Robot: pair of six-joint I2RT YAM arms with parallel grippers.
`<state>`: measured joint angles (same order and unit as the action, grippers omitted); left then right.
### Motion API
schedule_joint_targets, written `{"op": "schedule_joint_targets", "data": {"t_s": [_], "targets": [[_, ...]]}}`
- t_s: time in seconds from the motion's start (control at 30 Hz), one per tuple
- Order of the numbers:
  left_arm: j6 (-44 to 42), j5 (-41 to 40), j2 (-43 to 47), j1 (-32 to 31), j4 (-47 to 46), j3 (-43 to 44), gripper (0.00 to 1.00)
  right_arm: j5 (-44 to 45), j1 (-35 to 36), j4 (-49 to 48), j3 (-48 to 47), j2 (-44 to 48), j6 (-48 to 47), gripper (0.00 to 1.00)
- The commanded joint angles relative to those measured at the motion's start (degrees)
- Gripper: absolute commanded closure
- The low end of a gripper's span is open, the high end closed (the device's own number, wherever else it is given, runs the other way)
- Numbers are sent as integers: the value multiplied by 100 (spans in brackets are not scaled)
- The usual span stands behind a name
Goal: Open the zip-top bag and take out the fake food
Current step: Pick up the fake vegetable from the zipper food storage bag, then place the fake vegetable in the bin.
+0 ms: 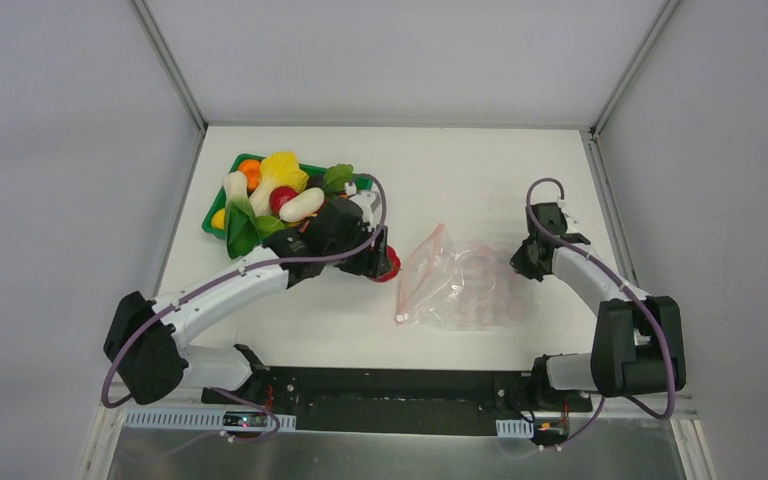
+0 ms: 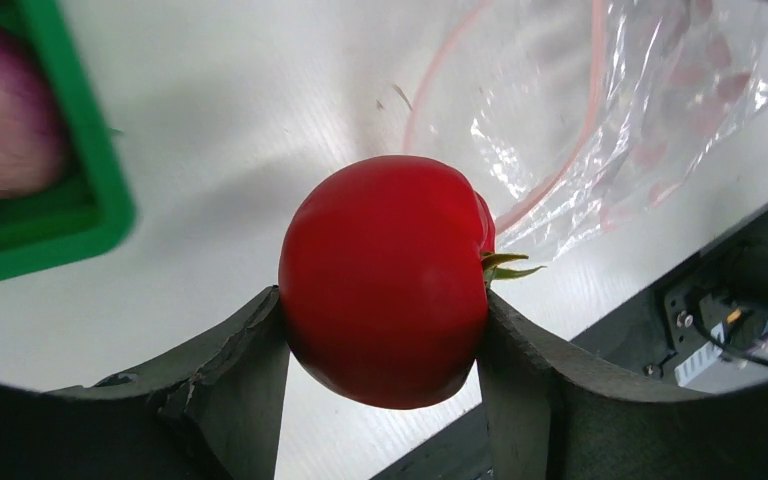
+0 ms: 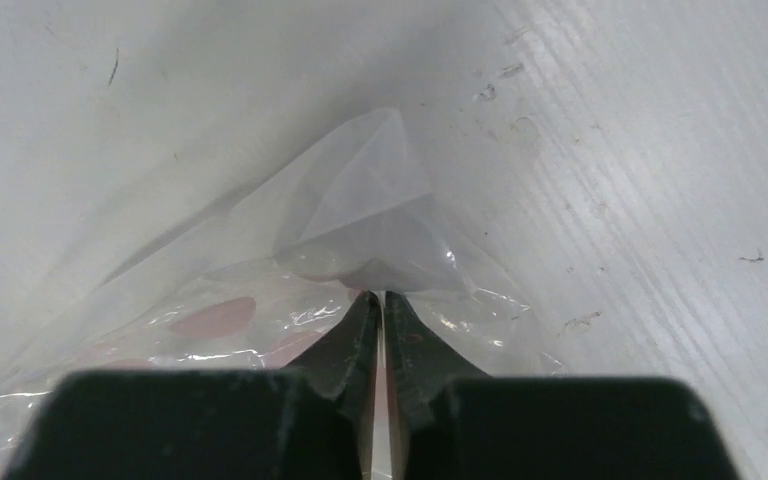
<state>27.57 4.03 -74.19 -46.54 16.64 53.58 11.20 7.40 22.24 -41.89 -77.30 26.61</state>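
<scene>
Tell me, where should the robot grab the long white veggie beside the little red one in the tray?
Probably around its middle, coming straight down from above. The white radish lies on top of the pile in the green tray, long and slim, so jaws set across its narrow width should fit. From the sides, the leaves crowd it.
</scene>
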Motion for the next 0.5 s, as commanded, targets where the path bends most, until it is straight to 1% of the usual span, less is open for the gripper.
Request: {"op": "schedule_joint_targets", "data": {"t_s": [0.0, 0.1, 0.13, 0.33, 0.4, 0.47], "targets": [[-347, -368, 371, 632, 1103, 755, 46, 409, -127, 283, -315, 178, -34, 88], [-555, -696, 428, 1053, 1582, 1127, 46, 555, -187, 400, -423, 356, -33, 81], [-605, -775, 450, 1198, 1708, 1236, 46, 592, -198, 446, -459, 432, -32, 77], [-969, -1127, 459, 1932, 2240, 1888, 46, 825, -241, 751, -800, 1113, -85, 41], [-1026, -1221, 450, 2208, 2355, 2021, 45, 906, -247, 873, -933, 1392, -122, 31], [-1044, -1253, 447, 2478, 2430, 2122, 45, 1002, -254, 992, -1066, 1678, -157, 25]]}}
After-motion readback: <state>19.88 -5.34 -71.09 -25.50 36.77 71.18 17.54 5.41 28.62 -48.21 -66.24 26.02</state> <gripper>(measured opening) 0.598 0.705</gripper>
